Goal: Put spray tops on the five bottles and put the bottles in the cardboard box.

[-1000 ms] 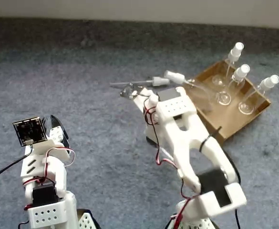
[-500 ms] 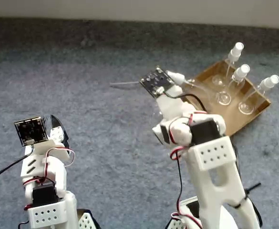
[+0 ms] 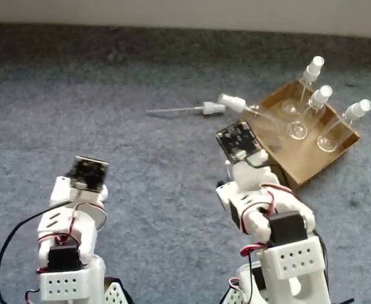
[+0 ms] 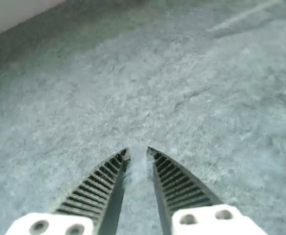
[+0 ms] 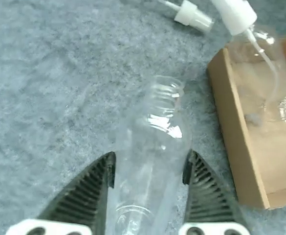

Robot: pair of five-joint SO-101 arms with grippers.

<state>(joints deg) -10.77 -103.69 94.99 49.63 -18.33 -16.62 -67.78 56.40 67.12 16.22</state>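
1. Grip: right gripper (image 5: 150, 156) fingers clamp the body of the uncapped bottle (image 5: 158, 122), its open neck pointing roughly toward the loose spray top (image 3: 212, 108), which lies upper centre of the high view.
2. left gripper (image 4: 138, 152) fingers are a narrow gap apart, holding nothing, above the worktop (image 4: 206, 73).
3. Step, my read: cap the fifth bottle. Hold it steady; left should take the top by its head, feed the dip tube in first, then seat it. Clear plastic looks slick, so squeeze lightly.
4. cardboard box (image 3: 307, 166), upper right of high view, holds four capped bottles (image 3: 319, 95), one leaning over the rim.
5. Worktop cover grey, carpet-like; pale wall strip (image 3: 172, 11) along the top edge.
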